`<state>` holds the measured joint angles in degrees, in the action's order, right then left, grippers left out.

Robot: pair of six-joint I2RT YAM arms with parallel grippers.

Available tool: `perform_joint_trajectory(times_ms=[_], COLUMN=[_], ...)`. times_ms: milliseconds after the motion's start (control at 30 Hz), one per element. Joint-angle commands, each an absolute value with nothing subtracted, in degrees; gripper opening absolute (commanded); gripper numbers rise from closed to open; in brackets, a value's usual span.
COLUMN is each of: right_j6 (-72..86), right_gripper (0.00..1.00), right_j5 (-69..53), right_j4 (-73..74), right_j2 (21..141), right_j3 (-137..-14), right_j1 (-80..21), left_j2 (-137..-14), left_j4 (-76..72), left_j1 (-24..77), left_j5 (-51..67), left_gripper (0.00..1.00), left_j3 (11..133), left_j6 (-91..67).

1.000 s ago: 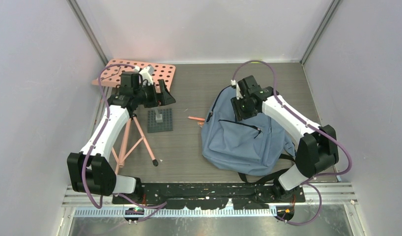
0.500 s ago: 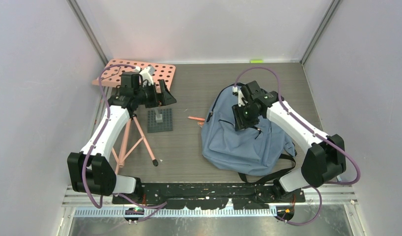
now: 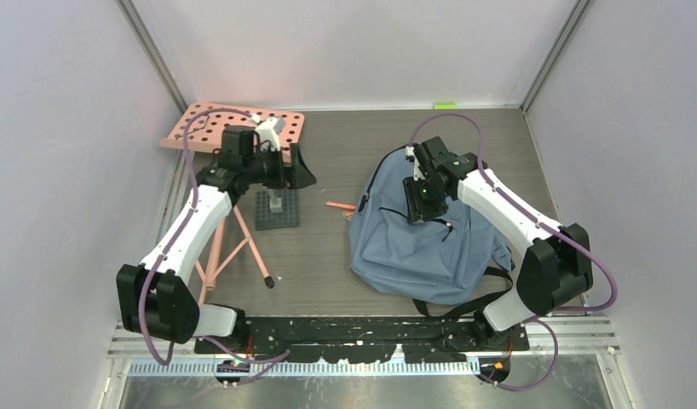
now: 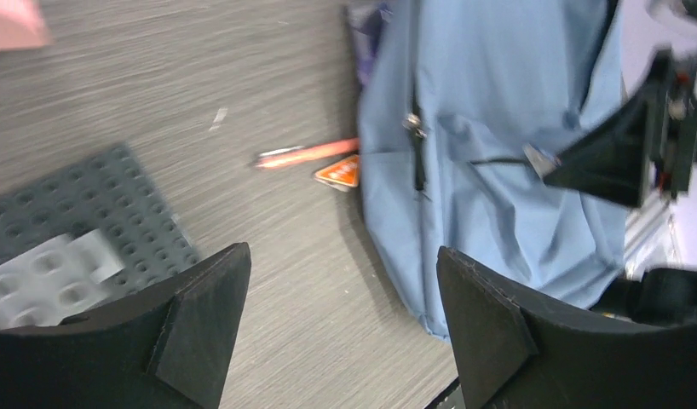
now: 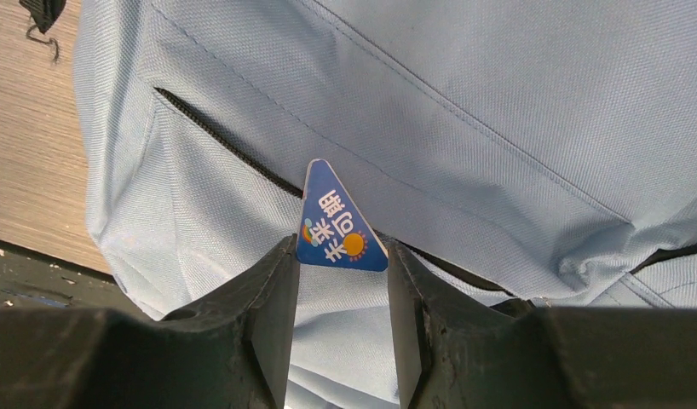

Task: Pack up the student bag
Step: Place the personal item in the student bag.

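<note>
**Right end effector (image 5: 341, 253) clamped on a blue triangular card (image 5: 338, 232) over the student bag (image 5: 515, 102); left one spread wide**

Your right end effector has both fingers closed on the card's lower corners. The card's tip points away from the wrist, and its face shows printed characters and a small sun mark. It sits right above the front pocket zipper (image 5: 217, 136), a black line running diagonally across the fabric. You can't tell whether the card touches the cloth.

Your left end effector (image 4: 341, 260) has its jaws far apart with nothing between them. It hangs above the tabletop (image 3: 345, 145) at the edge of a dark grey studded baseplate (image 4: 98, 200), which carries a light grey brick (image 4: 47, 277).

Moving outward, an orange pen (image 4: 307, 154) lies on the tabletop just beside the bag's edge on the left-arm side. A small orange triangular piece (image 4: 339, 173) sits right next to it.

The student bag lies flat on the right half of the tabletop, front face up, with its black straps trailing toward the arm bases.

A pink pegboard (image 3: 234, 128) sits in the far left corner. A pink tripod (image 3: 230, 243) is partly under the left arm.
</note>
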<state>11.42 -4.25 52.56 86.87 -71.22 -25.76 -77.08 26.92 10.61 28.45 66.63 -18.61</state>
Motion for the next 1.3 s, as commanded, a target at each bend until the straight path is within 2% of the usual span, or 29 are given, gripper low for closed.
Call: perform_joint_trajectory(times_ms=[0,300,500,633,900,1267], right_j6=[14.45,19.51,20.55,20.57,20.1,19.82], right_gripper=[0.26,0.28,0.32,0.34,0.35,0.35], right_j5=[-3.43,3.03,2.4,1.91,-0.75,-3.18], right_j4=[56.45,56.29,54.56,54.34,54.23,53.87], right_j2=[85.21,78.04,72.56,69.39,66.03,65.65], right_j3=[-73.43,-70.4,-69.59,-69.17,-66.9,-65.54], right_j1=[-25.93,-20.92,-16.72,-15.28,-13.79,-13.27], left_j2=[-74.92,-86.31,-96.83,-103.98,-110.67,-113.07], left_j4=[23.63,15.59,5.95,7.47,12.36,22.44], left_j1=[20.3,38.17,39.33,40.17,41.43,45.24], left_j5=[27.92,32.36,39.89,42.43,40.97,38.81], left_gripper=[0.82,0.83,0.83,0.81,0.79,0.57], left_j3=[67.56,73.2,77.53,82.88,88.02,90.03], left_j6=[-9.73,2.3,6.56,8.61,12.91,16.7])
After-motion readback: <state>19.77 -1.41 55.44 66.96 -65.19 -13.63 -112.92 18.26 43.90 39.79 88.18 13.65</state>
